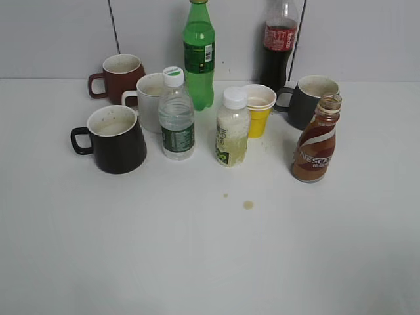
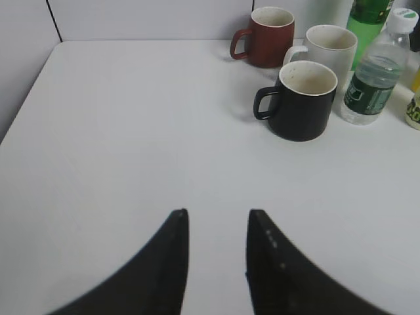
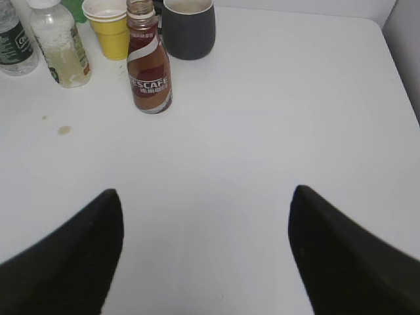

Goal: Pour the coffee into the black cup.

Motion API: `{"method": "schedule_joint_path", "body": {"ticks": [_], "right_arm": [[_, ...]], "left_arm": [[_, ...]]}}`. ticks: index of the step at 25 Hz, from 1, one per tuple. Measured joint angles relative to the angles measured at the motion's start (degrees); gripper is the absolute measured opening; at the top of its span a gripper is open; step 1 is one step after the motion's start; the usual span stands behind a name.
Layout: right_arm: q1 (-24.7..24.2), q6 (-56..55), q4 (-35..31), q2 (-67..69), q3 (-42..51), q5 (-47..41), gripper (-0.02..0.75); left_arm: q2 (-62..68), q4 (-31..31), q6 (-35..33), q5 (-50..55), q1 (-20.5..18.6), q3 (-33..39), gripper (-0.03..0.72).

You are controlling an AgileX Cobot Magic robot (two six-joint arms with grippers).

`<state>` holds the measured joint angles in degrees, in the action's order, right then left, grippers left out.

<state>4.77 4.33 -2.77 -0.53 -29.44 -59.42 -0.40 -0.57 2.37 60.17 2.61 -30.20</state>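
The right gripper (image 3: 205, 197) is hovering over the white table (image 3: 275, 118) with jaws spread wide, holding nothing. The coffee bottle (image 3: 148, 65) is standing upright well ahead of those jaws and left of their gap. The left gripper (image 2: 216, 220) is hanging with jaws slightly parted, empty. The black cup (image 2: 303, 100) is sitting ahead of them, to the right.

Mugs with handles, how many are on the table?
4. The black mug stands front left, the red mug at the back left, the white mug between them beside the water bottle, and the grey mug back right behind the coffee bottle.
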Motion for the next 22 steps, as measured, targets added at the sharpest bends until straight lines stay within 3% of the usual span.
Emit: {"method": "schedule_joint_path", "body": {"ticks": [22], "right_arm": [[0.00, 0.00, 0.00, 0.00, 0.00, 0.00, 0.586]], "left_arm": [[0.00, 0.00, 0.00, 0.00, 0.00, 0.00, 0.240]]}}
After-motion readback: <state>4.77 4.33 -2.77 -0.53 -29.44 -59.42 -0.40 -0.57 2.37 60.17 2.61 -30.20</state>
